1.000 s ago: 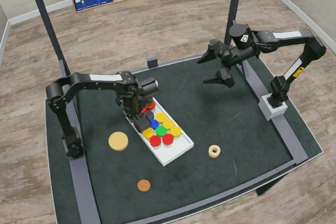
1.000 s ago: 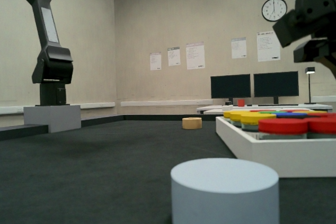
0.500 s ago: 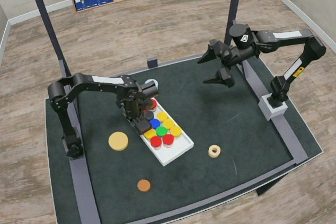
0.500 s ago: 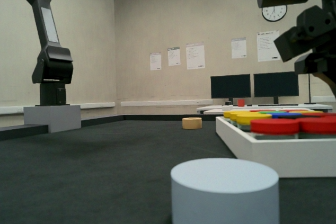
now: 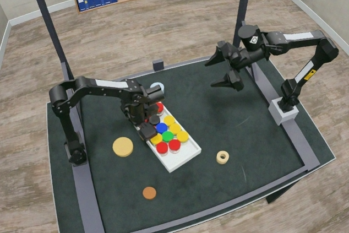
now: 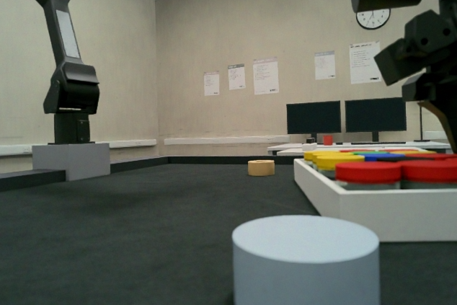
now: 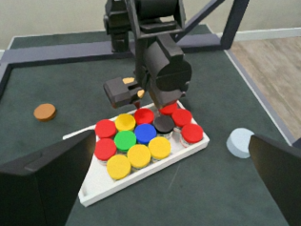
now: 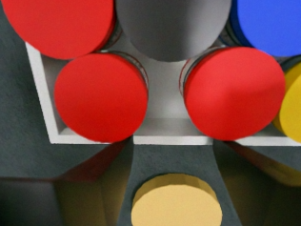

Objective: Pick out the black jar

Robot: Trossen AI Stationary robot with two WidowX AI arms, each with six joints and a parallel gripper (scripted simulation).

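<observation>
The black jar (image 5: 154, 119) stands in the white tray (image 5: 172, 143) among red, yellow, blue and green capped jars, all upright. It also shows in the left wrist view (image 7: 164, 123) and at the top of the right wrist view (image 8: 171, 23). My right gripper (image 5: 147, 130) hangs low at the tray's long side, just outside the wall next to two red jars (image 8: 101, 96). Its fingers are slightly apart with nothing between them. My left gripper (image 5: 219, 70) is wide open and empty, high in the air, far from the tray.
A tan disc (image 5: 122, 146) lies on the mat beside the tray, under the right gripper's side. An orange disc (image 5: 148, 193), a cream ring (image 5: 223, 155) and a pale blue cylinder (image 5: 156, 84) lie around the tray.
</observation>
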